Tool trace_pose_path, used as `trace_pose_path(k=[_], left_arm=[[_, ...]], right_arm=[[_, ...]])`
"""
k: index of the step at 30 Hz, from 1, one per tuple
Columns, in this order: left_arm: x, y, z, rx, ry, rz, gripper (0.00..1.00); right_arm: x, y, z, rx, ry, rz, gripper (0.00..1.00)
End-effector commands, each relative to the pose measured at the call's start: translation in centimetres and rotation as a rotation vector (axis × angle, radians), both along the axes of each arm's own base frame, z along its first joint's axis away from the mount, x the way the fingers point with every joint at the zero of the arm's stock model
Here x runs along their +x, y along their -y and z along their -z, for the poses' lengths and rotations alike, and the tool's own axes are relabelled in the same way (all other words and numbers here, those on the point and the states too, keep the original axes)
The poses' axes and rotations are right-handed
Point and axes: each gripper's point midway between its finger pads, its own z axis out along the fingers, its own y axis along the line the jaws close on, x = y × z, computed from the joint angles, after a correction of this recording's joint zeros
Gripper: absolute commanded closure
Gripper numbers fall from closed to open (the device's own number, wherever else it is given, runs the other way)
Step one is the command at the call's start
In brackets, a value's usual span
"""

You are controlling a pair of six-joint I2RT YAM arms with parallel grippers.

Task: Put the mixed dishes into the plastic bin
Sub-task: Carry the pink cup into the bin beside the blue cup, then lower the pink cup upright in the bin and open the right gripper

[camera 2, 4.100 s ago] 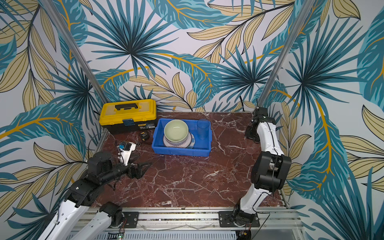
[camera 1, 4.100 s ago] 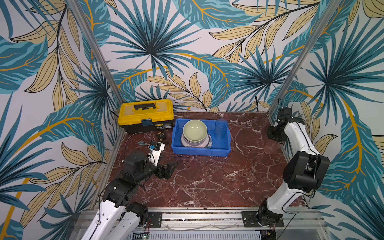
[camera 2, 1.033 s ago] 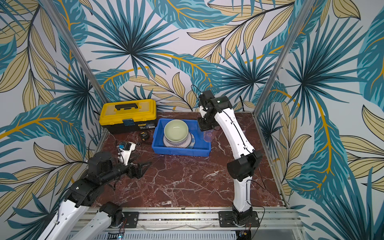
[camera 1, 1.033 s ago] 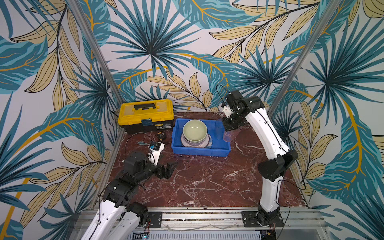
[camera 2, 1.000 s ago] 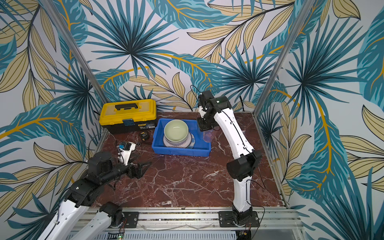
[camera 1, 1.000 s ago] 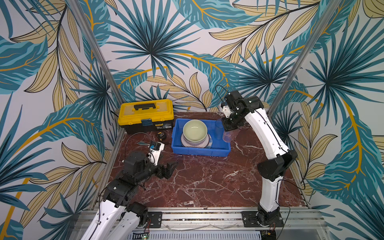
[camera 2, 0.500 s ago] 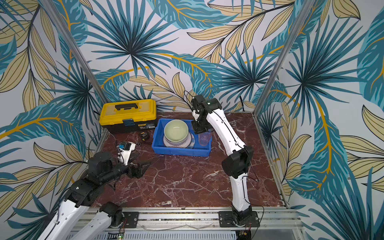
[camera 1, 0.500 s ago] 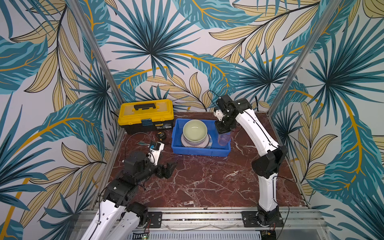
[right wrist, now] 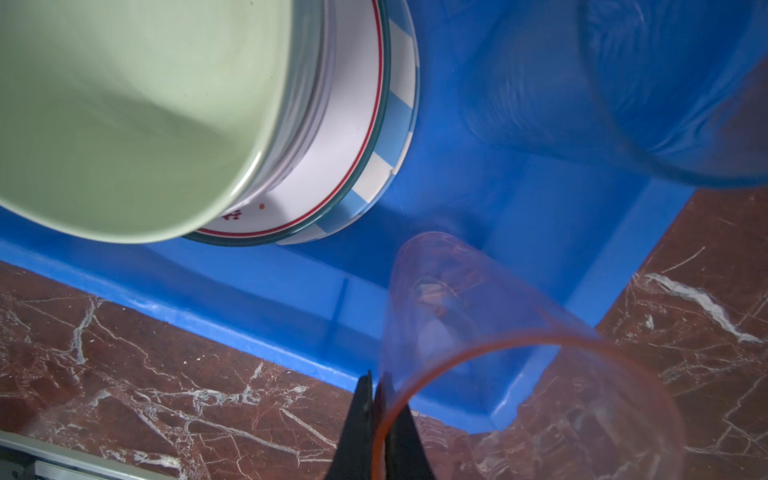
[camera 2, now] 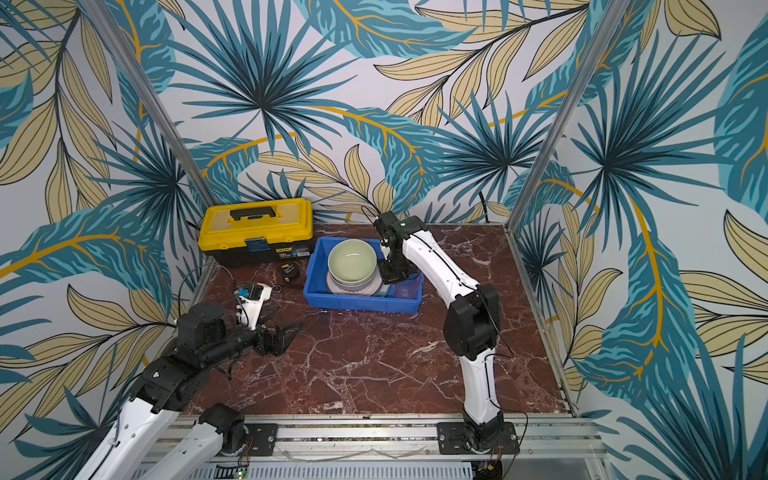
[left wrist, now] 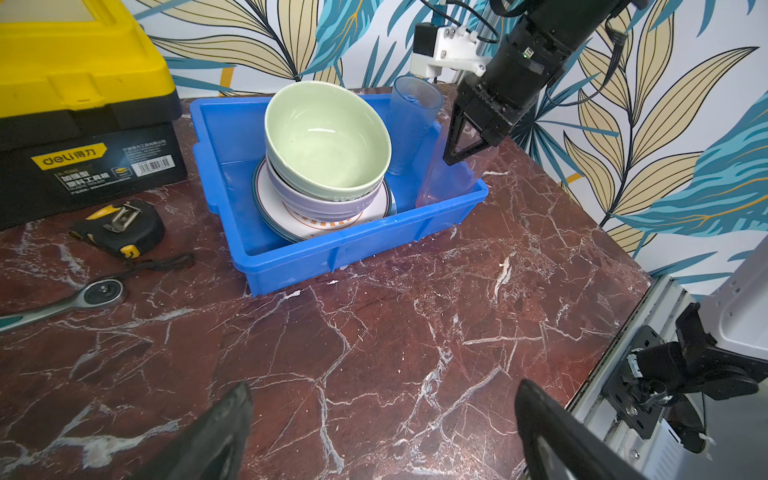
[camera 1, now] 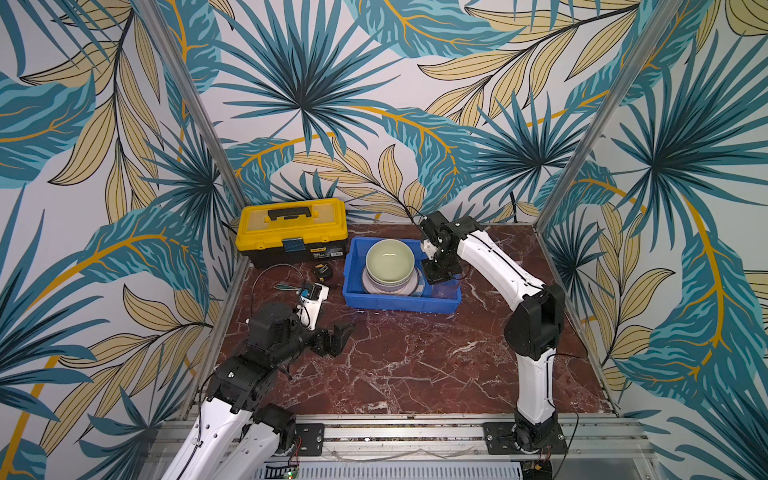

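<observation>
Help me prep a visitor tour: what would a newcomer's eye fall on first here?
The bright blue bin at the back of the red marble table, holding a pale green bowl stacked on a lavender bowl and plates. At its near right corner the right hand pinches the rim of a tilted pinkish tumbler inside the bin. A yellow toolbox sits to its left.
</observation>
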Motion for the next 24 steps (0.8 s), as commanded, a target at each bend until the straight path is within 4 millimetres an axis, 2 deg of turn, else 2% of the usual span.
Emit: trace_pose_path(k=[1,19,24], left_arm=[[0.1,0.1,0.4,0.012,0.005,0.005,0.01],[0.2,0.0,0.5,0.017,0.004,-0.001,0.01],[0.1,0.0,0.5,0.017,0.003,0.001,0.01]], right_arm=[[0.2,0.4,-1.5,0.015,0.066,0.030,1.00],[0.5,0.0,0.9,0.014,0.037,0.045,1.00],[0.4,-0.1,1.2,0.016,0.031,0.048,0.94]])
